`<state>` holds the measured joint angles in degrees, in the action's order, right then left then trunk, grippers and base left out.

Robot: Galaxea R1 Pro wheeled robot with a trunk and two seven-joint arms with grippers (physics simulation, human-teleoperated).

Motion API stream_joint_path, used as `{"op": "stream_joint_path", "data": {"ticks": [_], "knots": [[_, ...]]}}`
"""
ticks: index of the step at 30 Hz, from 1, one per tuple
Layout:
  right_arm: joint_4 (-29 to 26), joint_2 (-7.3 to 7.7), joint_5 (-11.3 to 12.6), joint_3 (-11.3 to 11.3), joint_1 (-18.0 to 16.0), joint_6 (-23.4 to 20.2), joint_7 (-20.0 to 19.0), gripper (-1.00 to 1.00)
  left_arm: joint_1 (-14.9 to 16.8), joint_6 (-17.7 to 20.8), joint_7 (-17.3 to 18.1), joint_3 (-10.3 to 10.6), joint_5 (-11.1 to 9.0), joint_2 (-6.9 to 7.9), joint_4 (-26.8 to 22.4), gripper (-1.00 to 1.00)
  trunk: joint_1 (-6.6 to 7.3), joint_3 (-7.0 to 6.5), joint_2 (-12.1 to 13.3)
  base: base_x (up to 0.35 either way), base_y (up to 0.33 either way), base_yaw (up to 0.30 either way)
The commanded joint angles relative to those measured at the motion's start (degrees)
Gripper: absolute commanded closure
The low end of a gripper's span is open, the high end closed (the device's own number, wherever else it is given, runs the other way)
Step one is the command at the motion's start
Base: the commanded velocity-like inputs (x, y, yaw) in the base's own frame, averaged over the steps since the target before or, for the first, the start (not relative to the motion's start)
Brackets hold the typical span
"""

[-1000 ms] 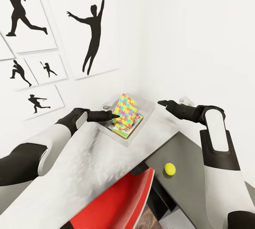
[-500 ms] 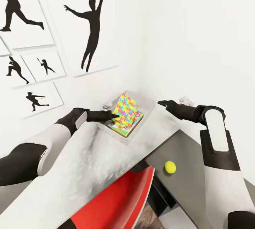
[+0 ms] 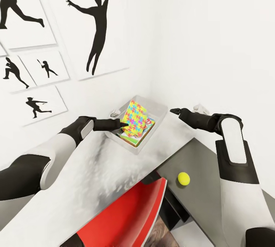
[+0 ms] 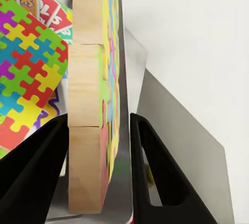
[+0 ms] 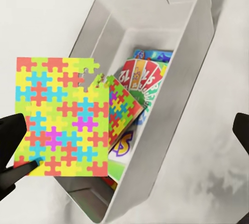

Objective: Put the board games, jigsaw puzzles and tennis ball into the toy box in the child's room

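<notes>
My left gripper (image 3: 125, 125) is shut on a jigsaw puzzle (image 3: 134, 118), holding it upright on edge over the toy box (image 3: 162, 114). In the left wrist view the fingers (image 4: 39, 172) flank the puzzle's wooden edge (image 4: 87, 104). A second jigsaw puzzle (image 5: 122, 110) lies tilted in the toy box (image 5: 193, 73) on top of the board games (image 5: 141, 74). The tennis ball (image 3: 183, 178) sits on the table's dark grey section. My right gripper (image 3: 174, 112) hovers open beside the box's right end, holding nothing; its fingers (image 5: 11, 141) stand wide apart.
The toy box stands at the far corner of the pale table (image 3: 95, 170), against the white walls. A red chair (image 3: 130, 216) is tucked under the table's near edge, by the lower dark section (image 3: 204, 197). Baseball silhouette pictures (image 3: 97, 25) hang on the left wall.
The whole head picture has drifted a little up and to the left, so the camera moved. Both grippers and the held puzzle keep their places over the box.
</notes>
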<state>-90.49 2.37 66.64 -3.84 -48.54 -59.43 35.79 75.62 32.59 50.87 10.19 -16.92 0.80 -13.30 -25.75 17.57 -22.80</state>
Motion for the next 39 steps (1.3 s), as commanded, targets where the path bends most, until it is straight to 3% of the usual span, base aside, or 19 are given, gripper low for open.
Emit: {"op": "stream_joint_path", "data": {"ticks": [1,9,39], "knots": [[-0.04,0.0,0.59,-0.02,-0.07,-0.16,0.6,-1.0,0.05,0.38,0.02,0.45,-0.62,0.06,-0.04,1.0,-0.03,0.12,-0.11,0.0,0.0,0.0],[-0.13,-0.07,0.59,0.12,0.25,-0.16,0.6,-1.0,0.05,-2.18,0.1,0.5,-0.66,0.08,-0.06,1.0,-0.03,0.15,-0.11,0.0,0.0,0.0],[-0.09,-0.08,0.51,-0.21,0.29,0.1,0.58,-1.0,0.05,-2.18,0.09,0.47,-0.66,0.08,-0.04,1.0,-0.03,0.7,-0.11,0.0,0.0,0.0]]}}
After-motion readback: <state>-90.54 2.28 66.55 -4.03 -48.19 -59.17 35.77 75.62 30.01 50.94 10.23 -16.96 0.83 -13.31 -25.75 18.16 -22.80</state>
